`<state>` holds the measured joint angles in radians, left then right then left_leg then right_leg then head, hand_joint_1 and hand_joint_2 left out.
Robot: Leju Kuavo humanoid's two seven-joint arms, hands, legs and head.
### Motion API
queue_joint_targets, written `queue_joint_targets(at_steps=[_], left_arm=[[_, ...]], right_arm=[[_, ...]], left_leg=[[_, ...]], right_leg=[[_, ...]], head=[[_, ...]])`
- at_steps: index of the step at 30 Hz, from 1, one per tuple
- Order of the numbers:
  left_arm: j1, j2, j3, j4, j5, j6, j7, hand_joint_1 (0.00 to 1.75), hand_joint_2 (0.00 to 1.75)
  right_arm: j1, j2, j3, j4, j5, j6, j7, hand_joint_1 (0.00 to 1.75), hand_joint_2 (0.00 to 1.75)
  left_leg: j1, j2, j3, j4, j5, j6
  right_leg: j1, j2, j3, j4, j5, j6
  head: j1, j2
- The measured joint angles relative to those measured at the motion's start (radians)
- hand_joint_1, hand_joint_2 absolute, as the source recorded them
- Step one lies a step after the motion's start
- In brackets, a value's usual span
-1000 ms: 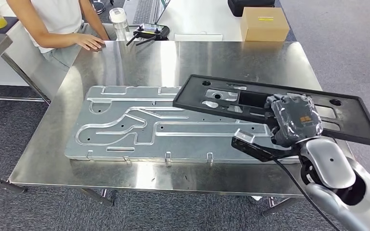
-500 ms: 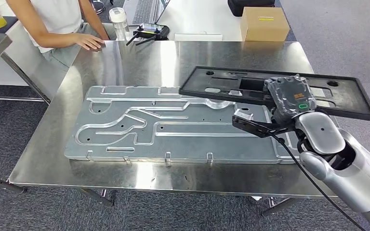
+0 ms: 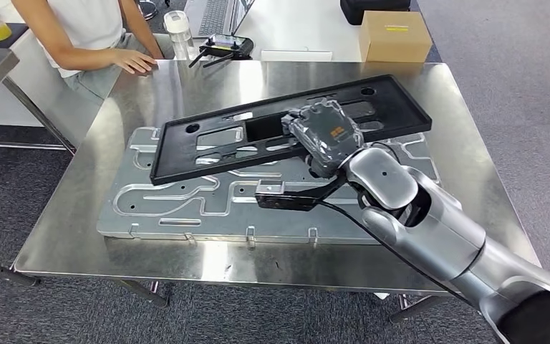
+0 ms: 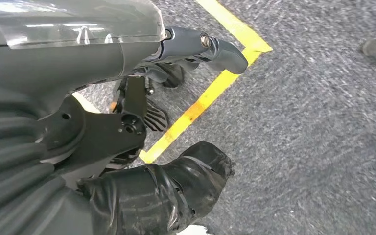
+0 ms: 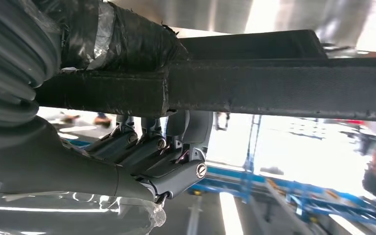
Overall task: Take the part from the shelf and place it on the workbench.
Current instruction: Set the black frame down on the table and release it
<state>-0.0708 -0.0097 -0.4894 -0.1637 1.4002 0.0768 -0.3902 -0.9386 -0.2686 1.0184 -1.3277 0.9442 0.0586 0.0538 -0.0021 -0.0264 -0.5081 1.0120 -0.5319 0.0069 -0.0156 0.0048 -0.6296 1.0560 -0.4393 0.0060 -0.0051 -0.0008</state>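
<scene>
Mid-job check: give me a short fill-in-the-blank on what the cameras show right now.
1. The black part is held by the robot's ____ hand.
2. Under the part lies a grooved ____ plate on the workbench.
3. The cardboard box sits on the ____ table behind.

Missing words: right; metal; white

The part (image 3: 286,129) lies slantwise over the metal plate (image 3: 186,193) on the worktop (image 3: 272,79), held by the right hand (image 3: 322,136) (near its middle). A box (image 3: 395,36) sits behind the worktop; a person's hand (image 3: 136,63) rests on the far-left corner.
</scene>
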Motion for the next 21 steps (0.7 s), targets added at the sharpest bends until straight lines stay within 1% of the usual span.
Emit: queue_joint_targets(at_steps=[3,8,12,15,19,21], left_arm=[[0.001,-0.014,0.0,0.0,0.01,0.021,0.008,0.0,1.75],[0.002,-0.032,0.0,0.0,0.025,0.061,0.031,0.0,1.75],[0.004,-0.042,0.0,0.0,0.027,0.068,0.037,0.0,1.75],[0.004,-0.046,0.0,0.0,0.027,0.077,0.043,0.0,1.75],[0.006,-0.051,0.002,0.0,0.029,0.081,0.05,0.0,0.0],[0.008,-0.052,0.002,0.0,0.026,0.064,0.054,0.0,0.0]], right_arm=[[-0.017,0.038,0.022,0.036,-0.007,-0.006,-0.009,1.75,1.75],[-0.028,0.071,0.051,0.088,-0.018,-0.011,-0.014,1.75,1.75],[-0.031,0.081,0.063,0.125,-0.02,-0.021,-0.014,0.0,0.0],[-0.036,0.085,0.07,0.151,-0.022,-0.026,-0.007,0.0,0.0],[-0.035,0.079,0.076,0.19,-0.03,-0.019,0.037,0.0,0.0],[-0.028,0.062,0.075,0.209,-0.033,-0.006,0.071,0.0,0.0]], left_leg=[[0.0,0.0,0.001,0.0,0.0,0.0],[0.0,0.0,0.001,0.0,0.0,0.0],[0.0,0.0,0.001,0.0,0.0,0.0],[0.0,0.001,0.002,0.0,0.0,0.0],[0.0,0.001,0.004,0.0,0.0,0.0],[0.0,0.001,0.005,0.0,0.0,0.0]], right_leg=[[0.0,0.0,0.001,-0.001,0.0,0.0],[0.0,0.0,0.003,-0.004,0.0,0.0],[0.001,0.0,0.004,-0.006,0.001,0.002],[0.001,0.0,0.005,-0.006,0.002,0.002],[0.003,0.001,0.005,-0.008,0.002,0.003],[0.004,0.001,0.006,-0.009,0.002,0.003]], head=[[0.0,0.0],[0.0,0.0],[0.0,0.0],[0.0,0.0],[0.0,0.0],[0.0,0.0]])
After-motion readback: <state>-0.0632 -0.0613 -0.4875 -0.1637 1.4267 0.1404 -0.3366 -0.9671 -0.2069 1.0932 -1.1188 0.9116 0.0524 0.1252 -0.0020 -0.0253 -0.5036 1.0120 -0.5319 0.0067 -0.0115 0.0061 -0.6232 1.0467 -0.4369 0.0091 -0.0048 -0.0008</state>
